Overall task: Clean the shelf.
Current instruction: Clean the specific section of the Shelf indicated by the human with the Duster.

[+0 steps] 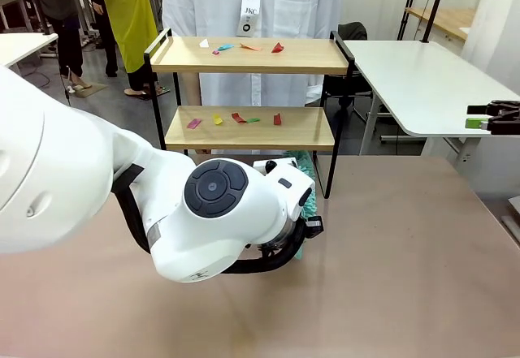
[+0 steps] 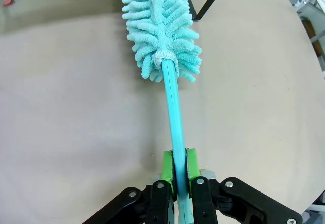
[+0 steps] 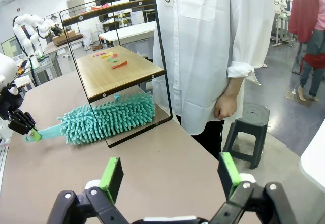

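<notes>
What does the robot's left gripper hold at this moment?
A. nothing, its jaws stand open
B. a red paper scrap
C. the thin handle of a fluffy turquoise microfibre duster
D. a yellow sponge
C: in the left wrist view the left gripper has its green pads shut on the thin handle of the fluffy turquoise microfibre duster.

White, rounded left arm (image 1: 97, 187), dark round joint cap (image 1: 215, 186), black cable (image 1: 244, 267) looping below; black left gripper (image 2: 179, 159), green pads (image 2: 167, 167), silver screws (image 2: 199, 181).
</notes>
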`<control>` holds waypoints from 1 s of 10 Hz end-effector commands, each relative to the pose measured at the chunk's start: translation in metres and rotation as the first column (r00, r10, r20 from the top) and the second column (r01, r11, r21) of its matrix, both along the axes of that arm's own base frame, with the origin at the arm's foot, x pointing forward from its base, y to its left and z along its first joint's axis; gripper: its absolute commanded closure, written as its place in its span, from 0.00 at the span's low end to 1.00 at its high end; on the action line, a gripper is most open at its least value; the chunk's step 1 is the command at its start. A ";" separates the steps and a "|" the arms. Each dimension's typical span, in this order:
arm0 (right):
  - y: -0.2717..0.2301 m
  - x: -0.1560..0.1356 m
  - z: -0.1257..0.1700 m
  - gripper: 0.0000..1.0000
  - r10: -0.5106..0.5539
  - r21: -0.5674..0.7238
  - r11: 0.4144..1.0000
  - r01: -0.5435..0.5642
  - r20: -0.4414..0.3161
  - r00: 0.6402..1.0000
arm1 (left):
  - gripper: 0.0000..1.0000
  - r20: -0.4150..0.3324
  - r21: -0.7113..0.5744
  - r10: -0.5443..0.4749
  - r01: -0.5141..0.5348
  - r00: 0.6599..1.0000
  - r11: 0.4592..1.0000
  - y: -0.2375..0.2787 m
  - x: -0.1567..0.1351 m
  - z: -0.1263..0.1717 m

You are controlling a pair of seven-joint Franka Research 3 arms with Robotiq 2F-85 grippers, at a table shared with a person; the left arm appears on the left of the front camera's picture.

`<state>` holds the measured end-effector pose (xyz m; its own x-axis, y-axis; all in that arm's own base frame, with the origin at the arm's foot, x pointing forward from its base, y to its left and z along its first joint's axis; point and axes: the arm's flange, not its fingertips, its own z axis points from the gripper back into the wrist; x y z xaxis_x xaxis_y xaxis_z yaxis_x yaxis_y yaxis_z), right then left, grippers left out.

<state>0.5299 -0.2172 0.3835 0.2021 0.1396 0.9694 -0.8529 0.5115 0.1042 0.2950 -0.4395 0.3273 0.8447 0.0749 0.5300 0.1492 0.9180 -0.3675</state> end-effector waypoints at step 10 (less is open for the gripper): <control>0.002 0.001 0.002 0.00 0.000 -0.001 1.000 0.000 0.004 1.000 | 0.87 0.005 0.067 0.066 -0.066 0.998 0.996 0.029 0.014 0.002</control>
<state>0.5299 -0.2172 0.3835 0.2021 0.1396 0.9694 -0.8529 0.5115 0.1042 0.3145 -0.4212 0.3235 0.8449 0.0981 0.5259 0.0921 0.9417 -0.3236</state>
